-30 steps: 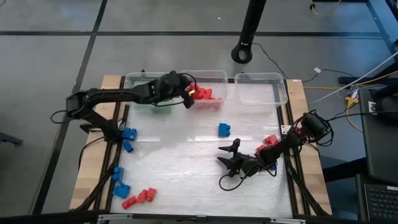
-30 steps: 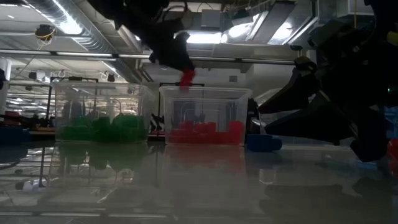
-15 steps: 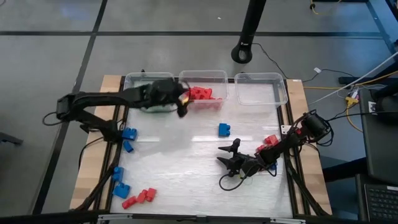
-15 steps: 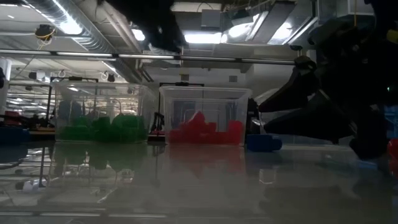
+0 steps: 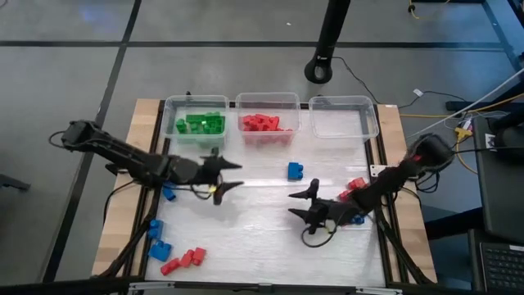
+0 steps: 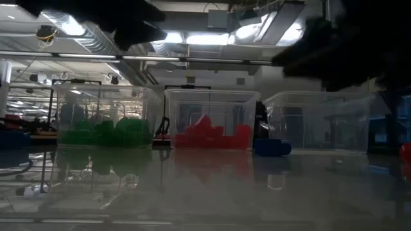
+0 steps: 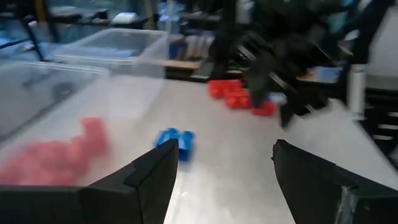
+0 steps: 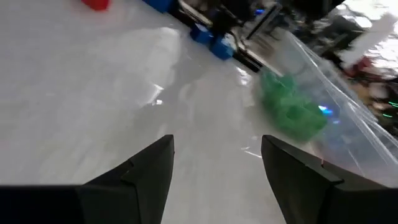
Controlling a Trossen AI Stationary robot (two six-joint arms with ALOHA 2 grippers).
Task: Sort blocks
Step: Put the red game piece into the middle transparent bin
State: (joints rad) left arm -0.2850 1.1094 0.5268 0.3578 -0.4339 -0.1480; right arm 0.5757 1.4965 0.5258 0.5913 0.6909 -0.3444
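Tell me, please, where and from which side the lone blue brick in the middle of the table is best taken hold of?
Grip the blue brick across its two flat side walls, coming straight down from above. It lies alone on the bare table, apart from other bricks and the bins, so nothing crowds a descent. The left pincer, open and empty, probably sits nearest.

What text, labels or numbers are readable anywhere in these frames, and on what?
None readable.
Clear bins: no label or marking visible.
Blocks: studded faces show no lettering that can be made out.
Left gripper and right gripper: dark, no visible branding.
Room behind the table in the low view: no legible signs.
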